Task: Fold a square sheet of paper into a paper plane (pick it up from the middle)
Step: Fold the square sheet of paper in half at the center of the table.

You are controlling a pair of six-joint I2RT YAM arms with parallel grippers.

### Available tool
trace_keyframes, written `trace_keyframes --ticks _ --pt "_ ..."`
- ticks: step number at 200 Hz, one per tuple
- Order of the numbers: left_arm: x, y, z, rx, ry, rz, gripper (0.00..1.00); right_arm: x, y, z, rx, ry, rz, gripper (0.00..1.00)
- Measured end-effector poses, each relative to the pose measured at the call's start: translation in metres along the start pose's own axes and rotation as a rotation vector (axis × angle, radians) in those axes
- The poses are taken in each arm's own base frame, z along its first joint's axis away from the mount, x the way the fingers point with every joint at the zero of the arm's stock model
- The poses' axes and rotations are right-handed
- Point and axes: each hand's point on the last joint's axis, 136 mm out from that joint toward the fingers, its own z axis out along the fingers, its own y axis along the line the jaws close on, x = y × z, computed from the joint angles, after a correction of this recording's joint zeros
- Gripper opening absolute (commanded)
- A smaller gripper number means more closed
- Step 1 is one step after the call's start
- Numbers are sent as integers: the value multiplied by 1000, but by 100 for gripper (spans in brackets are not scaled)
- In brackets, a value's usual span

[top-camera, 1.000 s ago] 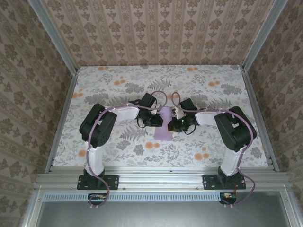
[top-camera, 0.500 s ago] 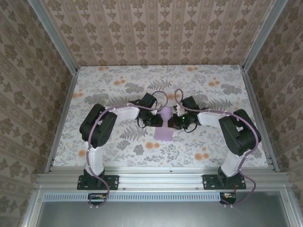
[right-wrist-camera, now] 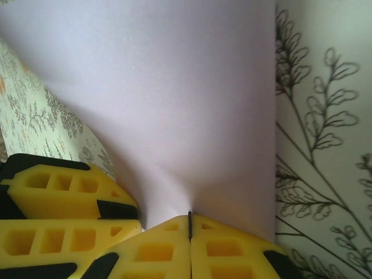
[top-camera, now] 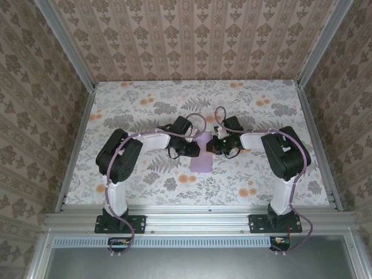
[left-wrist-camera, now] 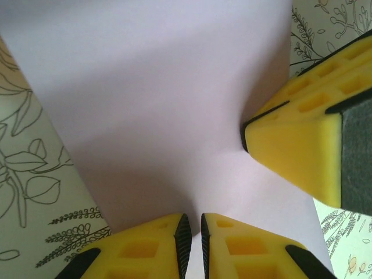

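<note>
Change since a second ago: the left arm is keeping almost the same pose. The right arm is drawing its elbow in, and the right gripper (top-camera: 215, 144) is sitting farther from the bases.
Left gripper: its fingers (left-wrist-camera: 145, 250) are closing to a thin slit on the left side of the square sheet of paper (top-camera: 201, 163), with paper running between the pads in the left wrist view.
Sheet: it is lying mid-table (top-camera: 145, 99) between the two grippers. Its near end is resting flat on the floral top and its middle is puckering toward both pinches.
Right gripper: its jaws are pressing fully together on the sheet, and soft creases are converging on the seam in the right wrist view.
Risk, left: the left pinch seems to be catching only an edge strip, so a sideways pull is likely to be slipping it free.
Risk, middle: the grippers are standing just beside each other, so closing in further is risking finger contact and a stray crumple instead of a straight centre crease.
Risk, right: uneven lifting is risking a tear or skew at the tight right pinch.
</note>
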Motion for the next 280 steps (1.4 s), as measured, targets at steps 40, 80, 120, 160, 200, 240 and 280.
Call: trace_keyframes --ticks 40,80,120,160,200,240,280 --pt "-2 -1 1 5 -11 15 19 -4 -7 -6 -12 -26 11 9" --pt "-2 -1 1 6 -14 16 19 -12 -19 -20 30 -75 34 9" --pt "-2 -1 1 6 -13 16 19 -6 -7 -16 27 -70 22 9" --pt "-2 -1 1 6 -13 16 19 -5 12 -5 1 -62 -6 8" --pt "-2 -1 1 6 -13 16 19 -24 5 6 24 -83 -6 8" --pt "-2 -1 1 5 -14 24 19 -28 2 5 21 -78 -9 8" --pt "-1 -1 1 1 -16 28 19 -37 -8 -2 21 -95 -7 8"
